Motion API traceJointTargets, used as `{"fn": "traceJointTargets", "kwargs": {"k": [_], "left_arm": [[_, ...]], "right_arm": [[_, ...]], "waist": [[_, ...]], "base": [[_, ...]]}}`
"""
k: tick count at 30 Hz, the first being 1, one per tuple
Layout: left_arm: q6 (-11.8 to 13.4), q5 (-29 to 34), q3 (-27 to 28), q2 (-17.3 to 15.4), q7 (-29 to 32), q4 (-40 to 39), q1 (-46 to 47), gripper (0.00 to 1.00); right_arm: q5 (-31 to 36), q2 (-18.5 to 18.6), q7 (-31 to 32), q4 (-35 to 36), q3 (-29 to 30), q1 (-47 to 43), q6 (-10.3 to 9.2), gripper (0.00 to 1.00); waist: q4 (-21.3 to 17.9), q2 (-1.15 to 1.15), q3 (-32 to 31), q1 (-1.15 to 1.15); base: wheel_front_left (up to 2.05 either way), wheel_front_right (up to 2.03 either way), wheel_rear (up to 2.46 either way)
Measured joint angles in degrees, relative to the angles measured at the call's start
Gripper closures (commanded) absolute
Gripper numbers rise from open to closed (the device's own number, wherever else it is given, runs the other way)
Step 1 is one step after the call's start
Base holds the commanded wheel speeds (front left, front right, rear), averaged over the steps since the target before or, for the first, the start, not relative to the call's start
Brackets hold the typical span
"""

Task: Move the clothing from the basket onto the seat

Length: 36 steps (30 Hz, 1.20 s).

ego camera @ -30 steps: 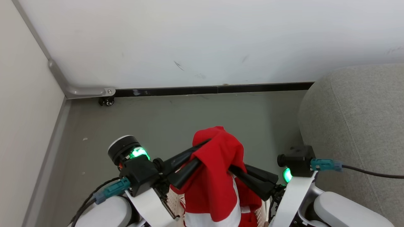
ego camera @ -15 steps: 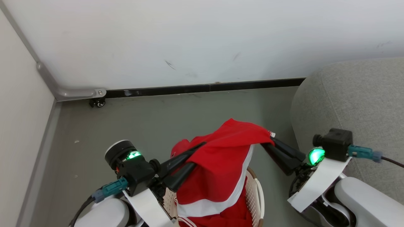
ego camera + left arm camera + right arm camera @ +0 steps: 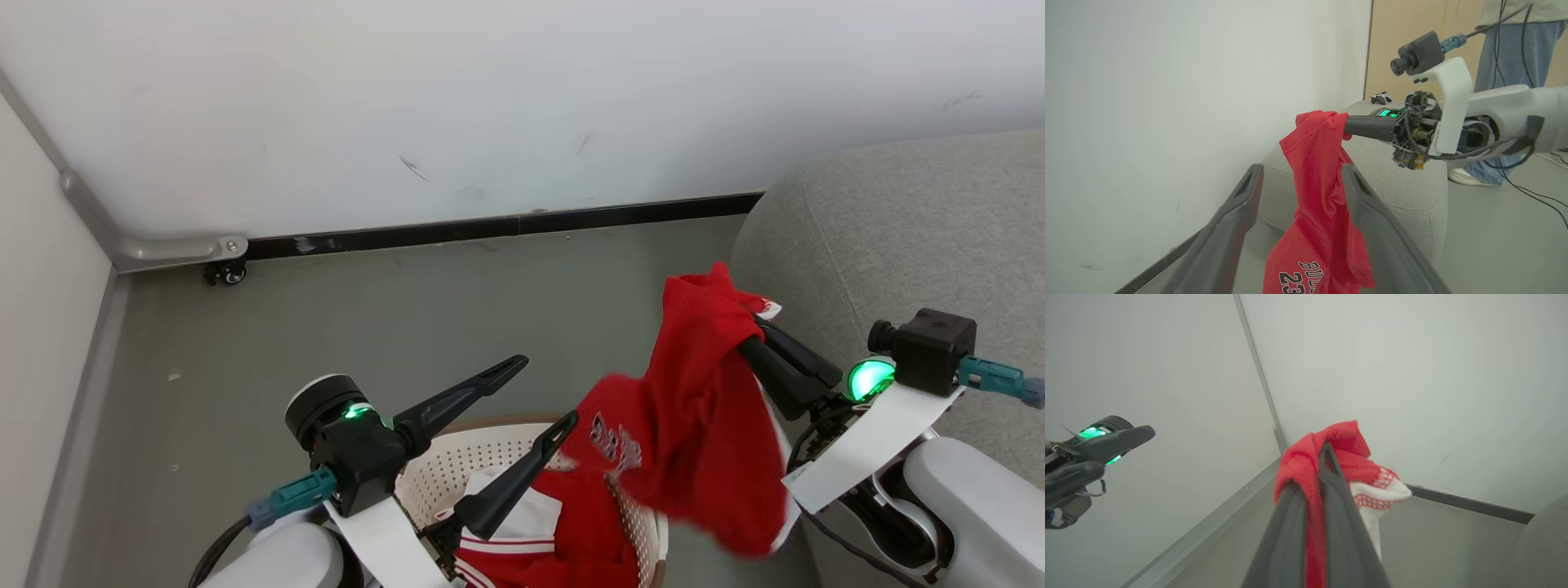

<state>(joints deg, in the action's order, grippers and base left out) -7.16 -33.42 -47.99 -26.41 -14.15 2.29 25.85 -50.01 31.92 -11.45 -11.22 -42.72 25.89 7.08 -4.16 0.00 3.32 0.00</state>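
The seat (image 3: 898, 245) takes up more of my head view than a second ago. The camera has swung right toward it, so I read that as the waist turning, not the furniture moving. The basket (image 3: 441, 478) sits on the floor (image 3: 367, 327) below my left arm, and its inside is now uncovered.

The real change is the jersey (image 3: 702, 408). A second ago it was stretched across both arms. Now it hangs from the right gripper (image 3: 755, 331) alone, above the gap between basket and seat, close to the seat's rounded corner but not yet on it. The right jaws are clenched on a bunched fold of it near a white mesh-trimmed edge. The left gripper (image 3: 547, 389) has just let go, and its jaws are spread wide and hold nothing. I take it the handover is done and what remains is a one-armed carry and drop onto the cushion.

The count:
- One seat.
- One basket.
- One jersey in the air.
- More red-and-white garments (image 3: 563, 523) left in the basket, too bunched for me to count.
- One person (image 3: 1506, 81) standing beyond the seat.
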Motion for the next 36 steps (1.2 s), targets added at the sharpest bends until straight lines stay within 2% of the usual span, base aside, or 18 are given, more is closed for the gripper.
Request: {"fn": "traceJointTargets", "kwargs": {"k": [22, 36], "left_arm": [[0.0, -0.8, -1.8, -0.3, -0.1, -0.1, -0.1, 0.00], [0.0, -1.4, -2.1, 1.3, -0.1, 1.1, -0.1, 0.00]], "right_arm": [[0.1, 0.6, -1.3, -2.4, 3.3, -1.6, 0.00, 1.00], [0.5, 0.1, -1.9, -2.7, 5.2, -4.9, 0.00, 1.00]], "waist": [[-3.6, 0.00, -0.6, 0.00], [-7.2, 0.00, -1.8, 0.00]], "base": [[0.00, 0.00, 0.00], [0.00, 0.00, 0.00]]}}
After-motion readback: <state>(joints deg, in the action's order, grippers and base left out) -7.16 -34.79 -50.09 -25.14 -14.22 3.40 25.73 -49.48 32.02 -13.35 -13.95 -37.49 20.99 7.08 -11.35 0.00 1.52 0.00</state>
